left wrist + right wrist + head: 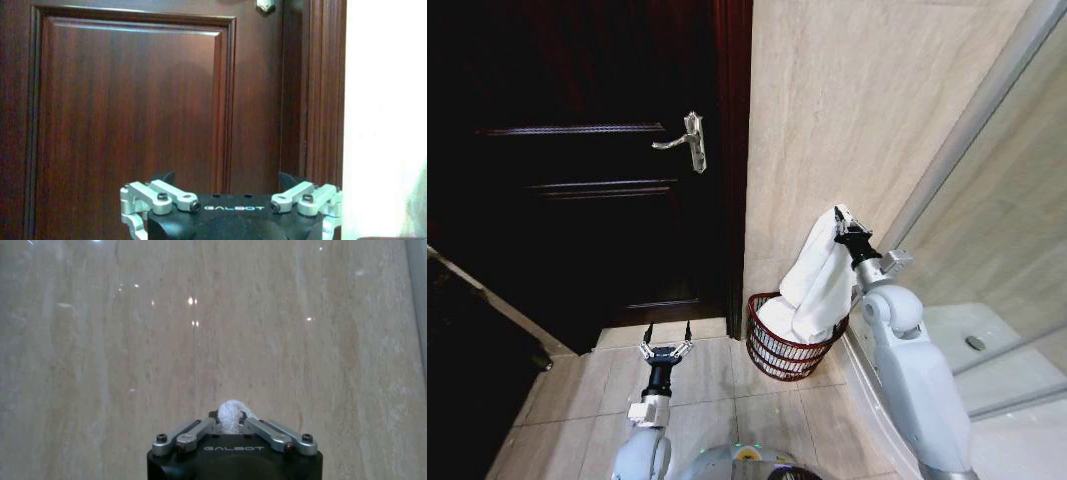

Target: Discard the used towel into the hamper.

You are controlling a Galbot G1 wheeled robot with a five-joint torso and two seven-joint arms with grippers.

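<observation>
A white towel hangs from my right gripper, which is shut on its top corner, raised against the beige wall. The towel's lower end drapes into the hamper, a round reddish-brown ribbed basket on the floor by the wall. In the right wrist view a tuft of towel pokes out between the closed fingers of the right gripper. My left gripper is low, left of the hamper, facing the door, with its fingers spread open and holding nothing; its knuckles show in the left wrist view.
A dark wooden door with a metal handle stands ahead on the left. The beige tiled wall rises behind the hamper. A glass shower partition and white shower tray lie to the right.
</observation>
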